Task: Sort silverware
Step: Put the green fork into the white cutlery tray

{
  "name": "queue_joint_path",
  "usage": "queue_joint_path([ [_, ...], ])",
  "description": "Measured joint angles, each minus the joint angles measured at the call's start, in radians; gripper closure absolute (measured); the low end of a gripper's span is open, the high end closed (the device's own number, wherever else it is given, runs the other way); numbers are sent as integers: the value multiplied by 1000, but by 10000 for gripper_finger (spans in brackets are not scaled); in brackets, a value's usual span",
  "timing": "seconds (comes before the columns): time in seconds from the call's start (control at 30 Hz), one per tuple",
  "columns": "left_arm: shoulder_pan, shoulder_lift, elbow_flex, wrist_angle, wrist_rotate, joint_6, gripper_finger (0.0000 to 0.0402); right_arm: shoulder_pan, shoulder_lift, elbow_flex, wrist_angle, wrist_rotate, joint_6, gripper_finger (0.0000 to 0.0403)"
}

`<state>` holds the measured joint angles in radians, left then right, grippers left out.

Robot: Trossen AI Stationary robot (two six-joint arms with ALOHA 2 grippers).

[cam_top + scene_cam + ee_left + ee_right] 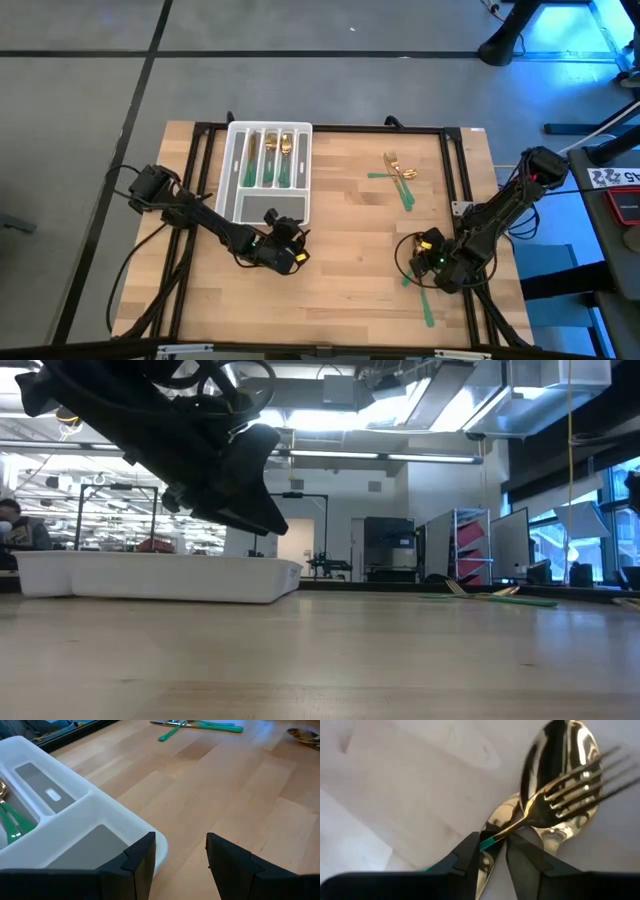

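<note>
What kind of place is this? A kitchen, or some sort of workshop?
Probably a robotics lab or workshop, not a kitchen. The wooden table stands on a bare grey floor, and behind it is an open hall with ceiling lights, metal racks and equipment.

The left arm reaches in from the table's left edge, elbow bent, its gripper point(284, 246) hanging just above the surface – fingers point(140, 865) parted with a clear gap between them, nothing held. The right arm folds in from the right edge, wrist tipped down, its gripper point(492, 851) low at the table – fingers point(470, 852) narrowed, closing around a thin neck
</note>
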<state>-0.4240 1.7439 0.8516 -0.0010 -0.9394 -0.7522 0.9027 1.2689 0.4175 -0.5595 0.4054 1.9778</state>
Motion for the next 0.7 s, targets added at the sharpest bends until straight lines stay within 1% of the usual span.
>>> queue_joint_path([
  [0.13,0,0,0,0,-1,4,238,-16,22,-3,32,40,-54,334],
  [0.37,0,0,0,0,-1,1,238,-14,26,-7,106,131,-131,394],
  [0.5,0,0,0,0,-1,1,238,-14,26,-7,151,170,-167,392],
  [0.7,0,0,0,5,-1,0,238,-14,26,46,139,239,-241,399],
])
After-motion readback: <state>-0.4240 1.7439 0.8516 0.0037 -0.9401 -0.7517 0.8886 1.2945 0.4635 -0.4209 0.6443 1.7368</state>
